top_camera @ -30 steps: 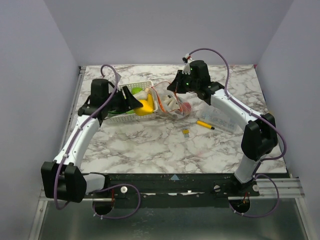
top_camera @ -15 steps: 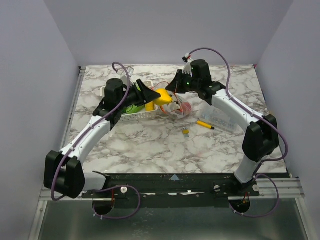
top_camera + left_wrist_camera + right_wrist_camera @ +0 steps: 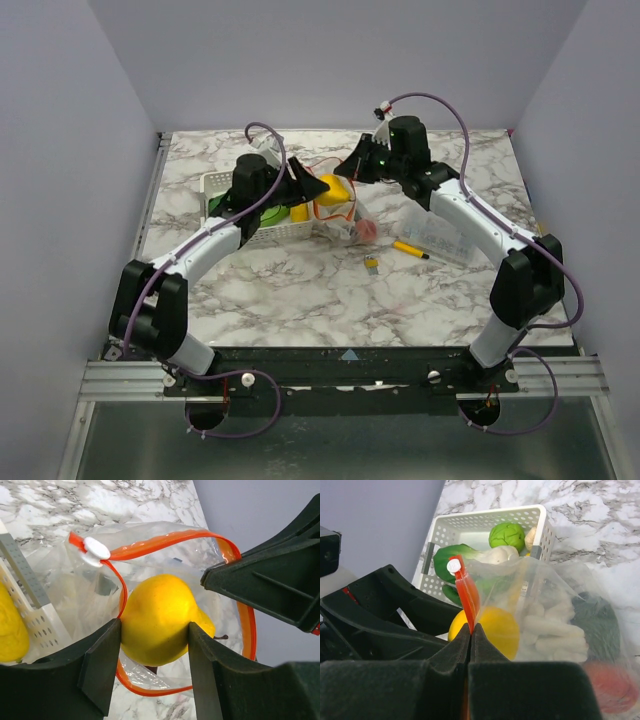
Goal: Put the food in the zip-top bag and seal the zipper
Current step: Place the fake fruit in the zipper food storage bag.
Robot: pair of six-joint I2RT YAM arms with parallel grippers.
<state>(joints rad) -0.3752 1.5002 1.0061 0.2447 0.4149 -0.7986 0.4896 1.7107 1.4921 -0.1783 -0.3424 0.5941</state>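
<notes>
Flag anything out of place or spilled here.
Nothing spilled. Only strays: a yellow marker and a small yellow piece lie loose on the table near the bag; neither looks like food.

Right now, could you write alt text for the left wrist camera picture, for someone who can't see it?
The left pincer grips a smooth yellow plastic toy fruit at the open mouth of a clear floppy plastic bag edged with an orange-red zipper strip. The right pincer pinches that rim; a white lattice basket sits left.
</notes>
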